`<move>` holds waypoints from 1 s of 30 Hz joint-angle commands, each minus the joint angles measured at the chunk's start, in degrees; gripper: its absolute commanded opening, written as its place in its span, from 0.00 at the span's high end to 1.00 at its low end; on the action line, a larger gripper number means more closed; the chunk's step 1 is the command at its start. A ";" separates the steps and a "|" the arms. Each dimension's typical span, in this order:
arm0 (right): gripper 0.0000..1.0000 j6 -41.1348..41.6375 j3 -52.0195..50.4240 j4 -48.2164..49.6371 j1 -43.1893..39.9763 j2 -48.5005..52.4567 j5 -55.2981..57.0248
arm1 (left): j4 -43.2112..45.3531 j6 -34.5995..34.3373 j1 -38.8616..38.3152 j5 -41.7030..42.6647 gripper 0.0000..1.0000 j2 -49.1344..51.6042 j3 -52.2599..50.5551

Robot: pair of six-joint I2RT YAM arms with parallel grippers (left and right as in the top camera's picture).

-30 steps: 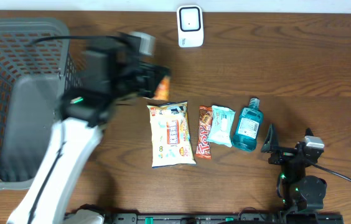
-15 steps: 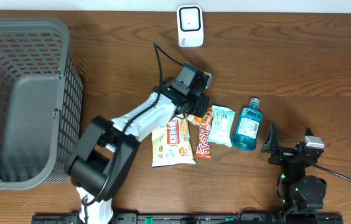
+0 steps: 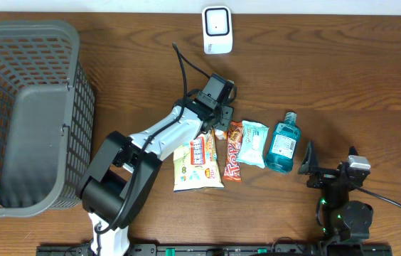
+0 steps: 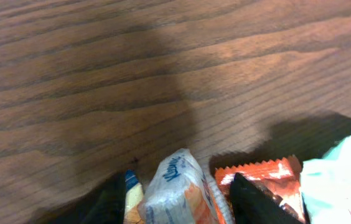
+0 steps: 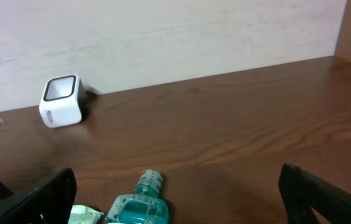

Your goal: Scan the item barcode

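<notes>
one small snack packet (image 4: 175, 193) between the left gripper's (image 4: 180, 183) parted fingers (image 4: 259, 200)

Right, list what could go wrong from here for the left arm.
The small packet between the left gripper's spread fingers is crowded by the orange wrapper; closing could pinch both. The scanner sits far up the table, so a loose grip might drop the packet on the way.

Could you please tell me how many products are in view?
5: large snack bag, small packet inside the left gripper, orange bar, pale teal packet, mouthwash bottle. The arm may hide more.
</notes>
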 commanded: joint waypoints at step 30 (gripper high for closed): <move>0.01 -0.66 -0.09 -0.11 0.31 -0.02 0.85 | 14.82 40.50 0.42 -35.32 0.02 -57.02 2.99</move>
